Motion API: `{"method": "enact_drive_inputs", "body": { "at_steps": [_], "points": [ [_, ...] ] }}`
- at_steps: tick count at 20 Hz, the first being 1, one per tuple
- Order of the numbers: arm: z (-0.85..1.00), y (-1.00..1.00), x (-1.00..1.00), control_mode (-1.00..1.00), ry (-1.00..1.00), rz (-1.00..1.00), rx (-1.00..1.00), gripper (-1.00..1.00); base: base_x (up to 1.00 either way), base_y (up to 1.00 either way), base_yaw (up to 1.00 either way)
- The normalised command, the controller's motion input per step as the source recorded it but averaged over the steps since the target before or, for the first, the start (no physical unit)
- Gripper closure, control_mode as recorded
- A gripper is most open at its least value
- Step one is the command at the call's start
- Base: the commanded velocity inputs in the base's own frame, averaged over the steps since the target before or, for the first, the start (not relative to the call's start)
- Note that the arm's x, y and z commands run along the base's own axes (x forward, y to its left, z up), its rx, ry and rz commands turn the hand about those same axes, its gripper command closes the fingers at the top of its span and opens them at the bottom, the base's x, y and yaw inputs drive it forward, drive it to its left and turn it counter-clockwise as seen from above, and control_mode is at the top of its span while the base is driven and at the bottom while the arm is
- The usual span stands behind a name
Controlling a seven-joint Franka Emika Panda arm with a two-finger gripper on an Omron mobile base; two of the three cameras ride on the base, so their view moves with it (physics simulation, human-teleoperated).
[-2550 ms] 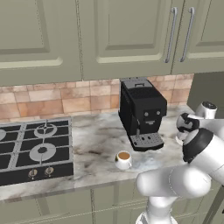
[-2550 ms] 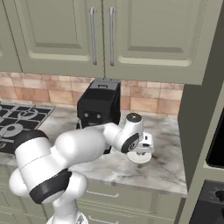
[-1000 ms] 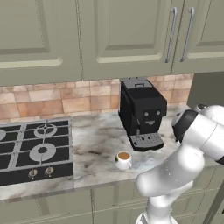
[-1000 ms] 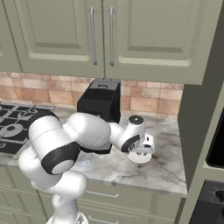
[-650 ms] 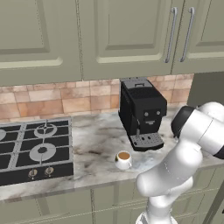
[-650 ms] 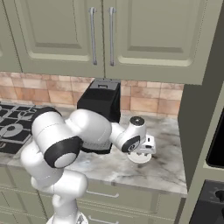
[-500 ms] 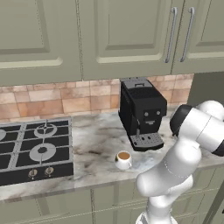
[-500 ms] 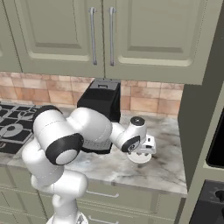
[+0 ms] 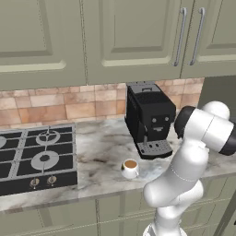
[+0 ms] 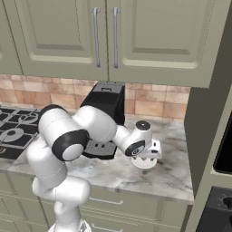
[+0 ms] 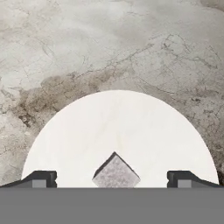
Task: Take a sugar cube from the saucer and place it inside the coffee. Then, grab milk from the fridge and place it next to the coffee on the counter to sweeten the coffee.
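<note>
Comparing with a second ago, we see the arm's elbow folded further while the hand hangs low over the saucer on the worktop. Fingers wide, holding nothing; sugar cube lies between them, ready to grasp. Coffee stands before the coffee machine. No writing legible.

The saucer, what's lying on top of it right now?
One sugar cube sits on the saucer, between the open gripper fingertips. The saucer's near edge is cut off.
</note>
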Motion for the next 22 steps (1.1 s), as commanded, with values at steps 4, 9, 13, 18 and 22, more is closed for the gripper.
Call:
{"method": "enact_drive_inputs", "body": {
  "at_steps": [4, 9, 13, 18, 22],
  "points": [
    [-0.07, 0.0, 0.18, -1.0, 0.0, 0.0, 0.0, -1.0, 0.0, 0.0, 0.0],
    [-0.14, 0.0, 0.13, -1.0, 0.0, 0.0, 0.0, 1.0, 0.0, 0.0, 0.0],
    [-0.04, 0.0, 0.0, -1.0, 0.0, 0.0, 0.01, 1.0, 0.0, 0.0, 0.0],
    [0.0, 0.0, 0.0, -1.0, 0.0, 0.0, 0.0, 1.0, 0.0, 0.0, 0.0],
    [0.02, 0.0, -0.08, -1.0, -0.04, 0.0, 0.0, 1.0, 0.0, 0.0, 0.0]
  ]
}}
